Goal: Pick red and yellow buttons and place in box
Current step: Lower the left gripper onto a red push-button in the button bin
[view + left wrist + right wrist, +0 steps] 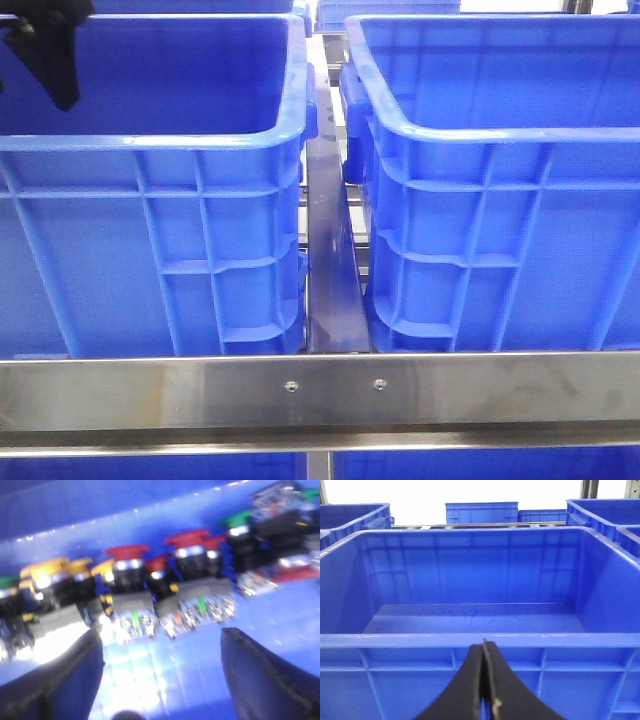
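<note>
Buttons lie in a blurred row on the blue bin floor (165, 680) under my left claw (162, 675), its fingers spread wide — yellow caps (47, 570), then red caps (127, 555), a green one (237, 520); no lettering I can read. My right claw (484, 680) is clenched, empty, before an empty box (475, 640).

A shiny steel rail (320, 392) runs across the front, more blue crates (481, 513) are stacked way back, and bright white light's behind them.
</note>
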You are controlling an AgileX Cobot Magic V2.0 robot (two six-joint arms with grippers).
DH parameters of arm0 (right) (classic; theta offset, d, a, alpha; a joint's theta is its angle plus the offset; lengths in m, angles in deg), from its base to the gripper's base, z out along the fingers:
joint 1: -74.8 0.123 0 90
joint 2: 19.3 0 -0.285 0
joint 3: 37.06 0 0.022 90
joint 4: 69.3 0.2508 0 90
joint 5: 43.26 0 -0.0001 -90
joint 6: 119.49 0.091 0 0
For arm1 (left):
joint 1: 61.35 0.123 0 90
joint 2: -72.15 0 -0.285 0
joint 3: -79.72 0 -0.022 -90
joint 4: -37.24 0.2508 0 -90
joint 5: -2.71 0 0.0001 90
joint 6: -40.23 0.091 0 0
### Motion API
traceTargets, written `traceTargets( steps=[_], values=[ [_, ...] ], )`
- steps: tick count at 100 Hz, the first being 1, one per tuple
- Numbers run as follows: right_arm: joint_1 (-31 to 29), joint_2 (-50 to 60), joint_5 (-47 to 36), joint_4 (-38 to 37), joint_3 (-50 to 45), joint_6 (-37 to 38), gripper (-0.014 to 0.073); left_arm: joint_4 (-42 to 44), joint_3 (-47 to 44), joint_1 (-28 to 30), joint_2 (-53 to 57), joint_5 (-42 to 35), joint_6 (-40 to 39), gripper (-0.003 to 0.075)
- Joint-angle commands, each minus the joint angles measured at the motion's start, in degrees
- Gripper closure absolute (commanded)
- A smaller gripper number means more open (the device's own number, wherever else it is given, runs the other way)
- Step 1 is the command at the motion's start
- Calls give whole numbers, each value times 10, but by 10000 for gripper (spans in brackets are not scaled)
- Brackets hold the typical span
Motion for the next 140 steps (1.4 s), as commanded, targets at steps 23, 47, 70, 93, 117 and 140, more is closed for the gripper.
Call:
traceTargets(
  steps=[23, 47, 70, 93, 117, 140],
  values=[
    [1, 13, -46, -5, 0, -2, 661, 26, 31, -2, -18, -33, -37, 277],
    [1, 13, -46, -5, 0, -2, 661, 54, 31, -2, -33, -65, -68, 277],
    [1, 13, -45, -5, 0, -2, 661, 64, 31, -1, -39, -82, -81, 278],
    [1, 13, -45, -5, 0, -2, 661, 73, 31, -1, -39, -92, -84, 278],
    [1, 13, -45, -5, 0, -2, 661, 67, 31, 10, -69, -95, -86, 281],
    [1, 13, -45, -5, 0, -2, 661, 67, 31, 10, -77, -116, -89, 374]
  ],
)
